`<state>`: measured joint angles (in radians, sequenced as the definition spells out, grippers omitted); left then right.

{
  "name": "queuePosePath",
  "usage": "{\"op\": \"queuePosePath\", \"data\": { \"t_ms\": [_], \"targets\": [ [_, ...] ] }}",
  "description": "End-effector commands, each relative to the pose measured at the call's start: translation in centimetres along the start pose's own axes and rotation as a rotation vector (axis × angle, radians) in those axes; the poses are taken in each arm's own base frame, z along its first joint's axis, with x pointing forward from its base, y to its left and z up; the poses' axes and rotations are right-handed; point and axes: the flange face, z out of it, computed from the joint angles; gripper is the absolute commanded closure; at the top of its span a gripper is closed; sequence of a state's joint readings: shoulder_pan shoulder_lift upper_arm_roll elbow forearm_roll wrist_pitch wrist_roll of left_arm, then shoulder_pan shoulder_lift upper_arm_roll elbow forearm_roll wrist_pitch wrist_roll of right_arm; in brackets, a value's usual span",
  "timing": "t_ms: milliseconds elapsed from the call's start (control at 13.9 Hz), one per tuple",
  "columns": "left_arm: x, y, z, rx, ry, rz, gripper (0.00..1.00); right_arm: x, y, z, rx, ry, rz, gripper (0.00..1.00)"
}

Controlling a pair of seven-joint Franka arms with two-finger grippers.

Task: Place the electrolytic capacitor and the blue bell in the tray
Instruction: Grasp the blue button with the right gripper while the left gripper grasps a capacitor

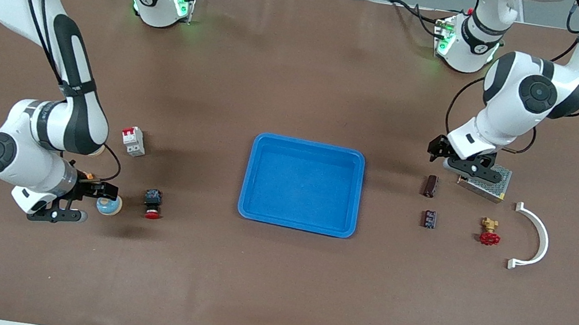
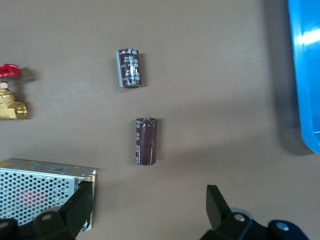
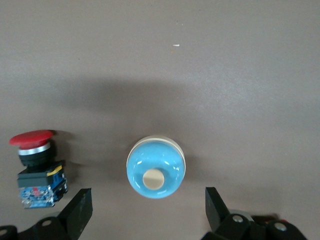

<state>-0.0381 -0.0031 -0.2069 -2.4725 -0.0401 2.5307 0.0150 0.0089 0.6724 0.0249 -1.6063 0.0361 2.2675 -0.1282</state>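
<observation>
The left gripper (image 2: 147,210) had its fingers spread wide and empty, hanging over the table beside the perforated metal power supply (image 1: 485,183), with the brown electrolytic capacitor (image 2: 146,141) lying loose just ahead of them. The right gripper (image 3: 147,210) stood equally wide, holding nothing, above the blue bell (image 3: 155,167), beside a red emergency-stop button (image 1: 152,204). Both arms reached down steeply. The tray (image 1: 308,149) sat mid-table, between bell and capacitor.

Brown table (image 1: 269,287) is topped w/ blue tray (image 1: 257,181) at ctr; two capacitors (image 1: 430,185), valve (image 1: 489,232) set toward left arm's end; blue bell (image 1: 109,206), pushbutton (image 1: 153,203) toward right arm's end.
</observation>
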Motion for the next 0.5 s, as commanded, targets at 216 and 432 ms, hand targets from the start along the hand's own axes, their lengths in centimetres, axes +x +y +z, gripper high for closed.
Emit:
{"op": "queuePosePath", "data": {
  "t_ms": [216,432],
  "targets": [
    [-0.2,-0.1,2.9,-0.015,0.015,-0.003,0.0,0.5,-0.3,2.8,-0.016,0.035,-0.022,0.0],
    [0.2,-0.2,4.8,-0.022,0.032,-0.003,0.0,0.6,-0.2,3.7,-0.037,0.04,-0.042,0.0]
  ]
}}
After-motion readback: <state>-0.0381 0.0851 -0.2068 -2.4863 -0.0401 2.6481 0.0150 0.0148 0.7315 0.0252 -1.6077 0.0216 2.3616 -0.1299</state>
